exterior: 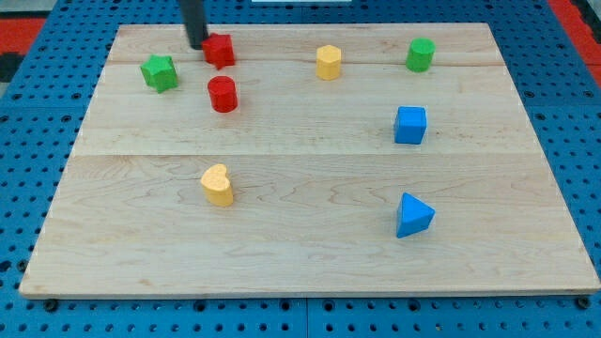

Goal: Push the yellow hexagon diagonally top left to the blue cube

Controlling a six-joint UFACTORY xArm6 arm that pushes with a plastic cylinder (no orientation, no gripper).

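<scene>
My tip (197,44) stands at the view's top left of the pale wooden worktop (300,253), touching or all but touching the left side of the red block of irregular, star-like shape (220,50). There is no pincer on this arm, only the straight dark rod, so nothing is clenched or released; the rod can only shove.

The small yellow hexagon block (328,62) sits near the top edge, a little right of centre, well apart from my tip. The blue cube (410,125) lies below and to the right of it, near the right side. By my reading the hexagon is already up and to the left of the cube, though not yet close beside it, so the remaining work is to close that gap along the diagonal.

To do this well, I would bring the tip round to the hexagon's upper left side (passing above the red block rather than through it), then push steadily down and right through the hexagon's middle. An off-centre contact would likely spin it or send it sliding past the cube. The green cylinder-like block (420,54) stands near the top right; the path should stay below it. Stop short, before the cube itself is nudged.
</scene>
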